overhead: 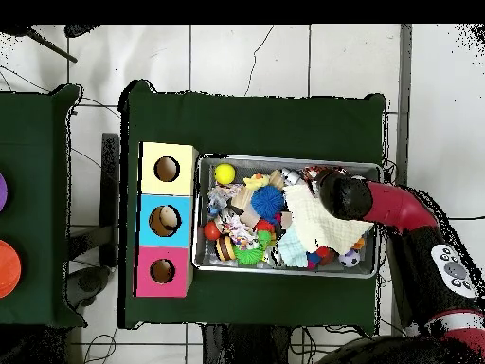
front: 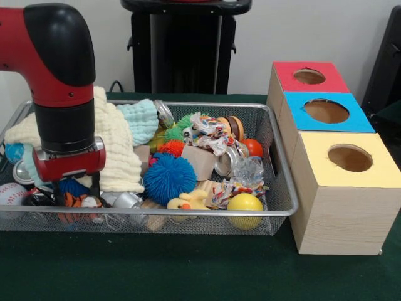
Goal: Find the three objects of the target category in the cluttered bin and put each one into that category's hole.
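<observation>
Tool [front: 76,193] state unclear, low in bin [front: 285,188] | blue ball [front: 169,178], yellow ball [front: 245,204] inside

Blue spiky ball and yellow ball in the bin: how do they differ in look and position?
The blue spiky ball is covered in soft bristles; the yellow ball is smooth. The blue spiky ball looks larger than the yellow ball. The blue one sits mid-bin beside the cream cloth; the yellow one lies in the bin's corner next to the yellow-topped box, against the mesh wall. Both are round and lie untouched, away from the claw.
</observation>
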`<act>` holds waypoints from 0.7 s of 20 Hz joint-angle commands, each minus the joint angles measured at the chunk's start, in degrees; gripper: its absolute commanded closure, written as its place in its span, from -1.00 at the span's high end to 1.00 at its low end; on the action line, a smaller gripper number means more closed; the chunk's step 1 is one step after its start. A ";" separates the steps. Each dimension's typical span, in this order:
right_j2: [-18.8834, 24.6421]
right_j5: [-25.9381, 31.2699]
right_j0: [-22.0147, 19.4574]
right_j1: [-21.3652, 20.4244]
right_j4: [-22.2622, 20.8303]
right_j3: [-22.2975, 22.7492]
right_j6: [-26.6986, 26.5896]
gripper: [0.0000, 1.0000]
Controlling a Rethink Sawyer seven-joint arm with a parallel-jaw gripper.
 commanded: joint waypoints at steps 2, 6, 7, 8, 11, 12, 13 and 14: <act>0.61 -6.60 2.99 6.21 -3.48 -0.21 5.24 1.00; 0.18 -4.80 3.36 6.27 -2.85 -0.49 4.68 -1.00; 0.29 -4.64 3.22 6.32 -2.44 -0.40 4.96 -1.00; 0.76 -4.98 3.06 6.05 -2.44 -0.23 4.54 -1.00; 0.62 -1.94 4.05 4.47 -0.45 -0.45 5.78 -1.00; 0.49 -0.35 4.46 3.63 0.65 -0.38 6.55 -1.00; 0.21 1.50 5.04 2.62 1.88 -0.42 7.52 -1.00; -0.31 3.42 5.73 1.53 3.04 -0.54 8.64 -1.00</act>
